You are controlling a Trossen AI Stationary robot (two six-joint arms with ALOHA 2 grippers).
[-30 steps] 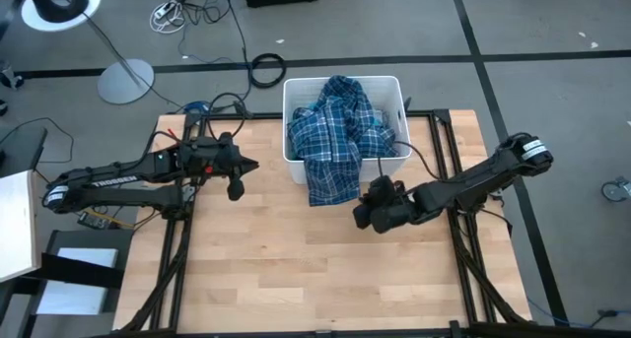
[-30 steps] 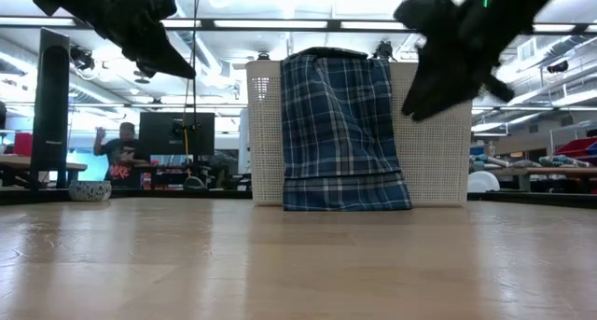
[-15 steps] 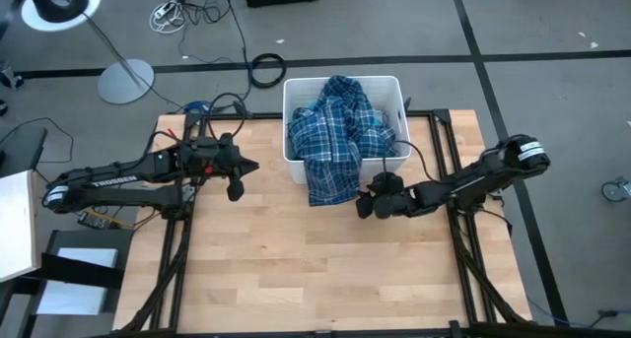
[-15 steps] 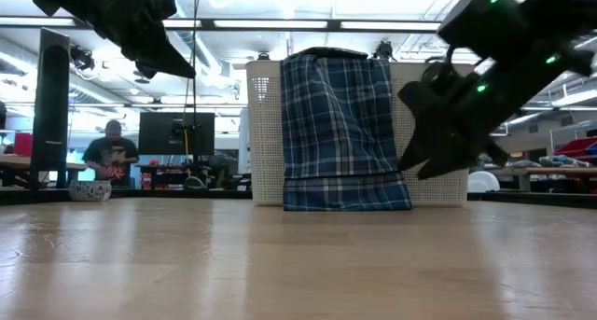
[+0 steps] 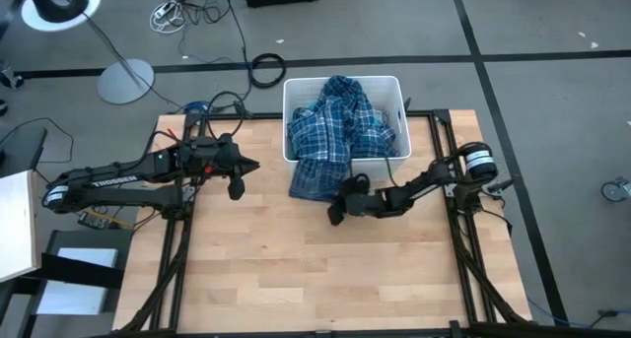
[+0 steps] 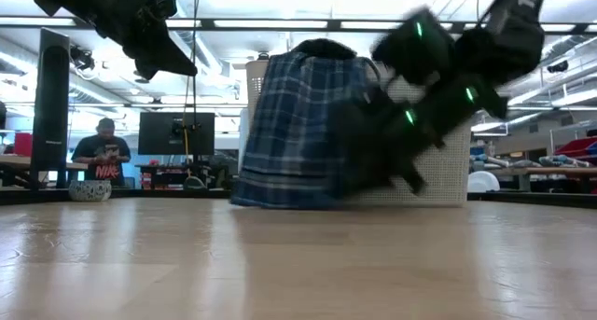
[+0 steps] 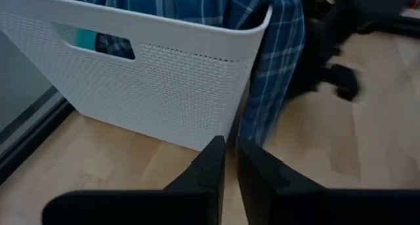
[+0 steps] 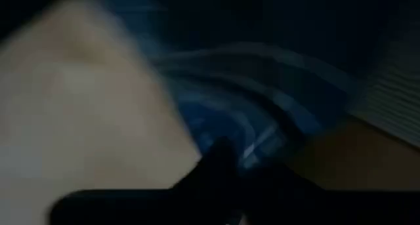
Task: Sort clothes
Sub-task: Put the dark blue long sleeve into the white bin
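Note:
A navy plaid shirt (image 5: 330,131) fills the white bin (image 5: 294,92) at the table's far edge. Its lower part (image 6: 289,143) hangs over the bin's near wall down to the tabletop. My right gripper (image 5: 338,210) is low on the table at that hanging end, closing on the cloth. My left gripper (image 5: 254,165) hovers shut and empty above the table, left of the bin, pointing at it. A turquoise piece (image 7: 82,38) shows through the bin's handle slot. My right gripper is closing on the shirt's hanging lower end (image 5: 333,192) near its right corner; its fingers come slanting down from the table's right. Motion blur in the right wrist view (image 8: 226,156) hides the hold and the layers. The cloth slants from the bin's rim toward the table's left.
The bin's perforated wall (image 7: 164,74) stands close in front of my left gripper (image 7: 230,156). Bare wooden tabletop (image 5: 296,269) stretches across the near half. Black frame rails (image 5: 173,259) run along both table sides. A person (image 6: 98,152) sits far off in the room behind.
My right gripper has come down from beside the bin to the tabletop, moved toward the table's left and reached the shirt's hanging end. That end has swung toward the left and now slants, while the shirt's upper part stays in the bin.

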